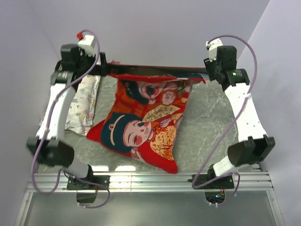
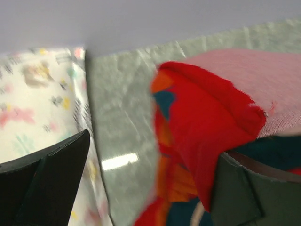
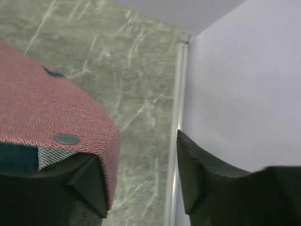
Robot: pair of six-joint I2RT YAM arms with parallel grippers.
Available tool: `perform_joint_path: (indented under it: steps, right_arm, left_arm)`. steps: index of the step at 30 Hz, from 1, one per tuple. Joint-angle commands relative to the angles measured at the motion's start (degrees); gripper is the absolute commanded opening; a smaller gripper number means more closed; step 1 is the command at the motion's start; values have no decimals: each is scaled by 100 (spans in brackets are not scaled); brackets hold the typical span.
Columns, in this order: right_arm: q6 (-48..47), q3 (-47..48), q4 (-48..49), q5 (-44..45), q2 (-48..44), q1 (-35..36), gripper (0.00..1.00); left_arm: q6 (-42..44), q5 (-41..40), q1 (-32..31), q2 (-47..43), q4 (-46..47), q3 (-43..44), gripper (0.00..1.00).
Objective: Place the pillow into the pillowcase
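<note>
The red pillowcase [image 1: 146, 122] with cartoon children hangs by its far edge between my two grippers, and its lower corner rests on the table near the front. My left gripper [image 1: 106, 70] is open; red fabric [image 2: 207, 117] drapes over its right finger [image 2: 244, 188]. My right gripper [image 1: 207, 76] is open; the case's dull pink reverse [image 3: 42, 108], with a snap button [image 3: 67, 139], drapes over its left finger [image 3: 89, 183]. In the wrist views both grippers [image 2: 153, 150] [image 3: 141, 174] show bare table between the fingers. The cream pillow lies at the far left.
A white animal-print pillow [image 1: 82, 103] lies at the far left beside the left arm and also shows in the left wrist view [image 2: 33, 103]. The grey marble table [image 1: 211, 122] ends at a metal rail [image 1: 150, 181] in front. A wall [image 3: 244, 70] stands close on the right.
</note>
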Motion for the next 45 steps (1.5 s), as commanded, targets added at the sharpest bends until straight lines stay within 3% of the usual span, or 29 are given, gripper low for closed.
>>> perform_joint_path:
  steps: [1,2,3,4,6,9,13,16,19,23,25,31,34,36,37,38,40,41,43,44,45]
  right_arm:
    - [-53,78,-142,796,684,-780,54]
    - [-79,298,-499,500,826,-878,54]
    - [-280,518,-1530,-1078,914,-957,54]
    - [-508,703,-2071,-1973,959,-1036,56]
    - [-922,697,-2820,-4027,671,-967,68]
    - [-364,371,-2395,-4731,-6,-363,75]
    - [305,476,-1876,-4376,-341,833,78]
    - [571,661,-1559,-3470,-201,836,75]
    - [-157,76,-1566,-3501,-498,808,67]
    - [-720,-1094,-1576,-3362,-561,1651,56]
    - [-748,-1726,-1103,-3055,-422,2045,56]
    - [-739,-2185,-416,-2396,579,2215,52]
    - [-730,-2720,-310,-2176,765,2171,49]
    - [-704,-3046,-292,-2166,757,2162,47]
    - [-686,-3370,-301,-2201,679,2171,47]
    - [-669,-3504,-336,-2436,626,2162,47]
    - [-572,-3776,-502,-2779,485,2197,46]
    - [-537,-3812,-564,-3121,450,2241,46]
    - [-484,-3787,-783,-3605,388,2407,45]
    - [-458,-3725,-845,-3816,371,2495,45]
    - [-405,-3638,-924,-4297,370,2601,45]
  left_arm:
    - [-456,398,214,-423,-248,-1081,99]
    - [-369,1035,353,-415,-386,-1073,99]
    - [-229,1668,372,-241,-518,-777,97]
    - [-184,2588,372,-143,-606,-618,96]
    - [-392,2957,136,-28,-85,-476,99]
    - [-412,2677,-540,296,114,39,99]
    - [-832,2510,-1043,955,-27,1087,99]
    - [-1413,2317,-675,896,25,1169,99]
    - [-1292,2280,-209,290,-385,283,99]
    - [-738,2185,-102,-886,-1096,-1726,90]
    - [-500,1826,-120,-1038,-1475,-2161,89]
    - [-140,832,-129,-636,-2224,-3147,94]
    - [-95,892,-146,-109,-2137,-3271,84]
    - [-95,1042,-268,418,-1997,-3183,67]
    - [-95,1007,-347,646,-1839,-3052,58]
    - [-95,1137,-444,1127,-1760,-2598,37]
    - [-130,1148,-515,1709,-1584,-1825,14]
    - [-157,1104,-576,2339,-1548,-785,1]
    - [-139,937,-612,3097,-1626,554,1]
    - [-113,876,-638,3901,-1897,2093,0]
    - [-96,788,-638,4292,-2012,2883,0]
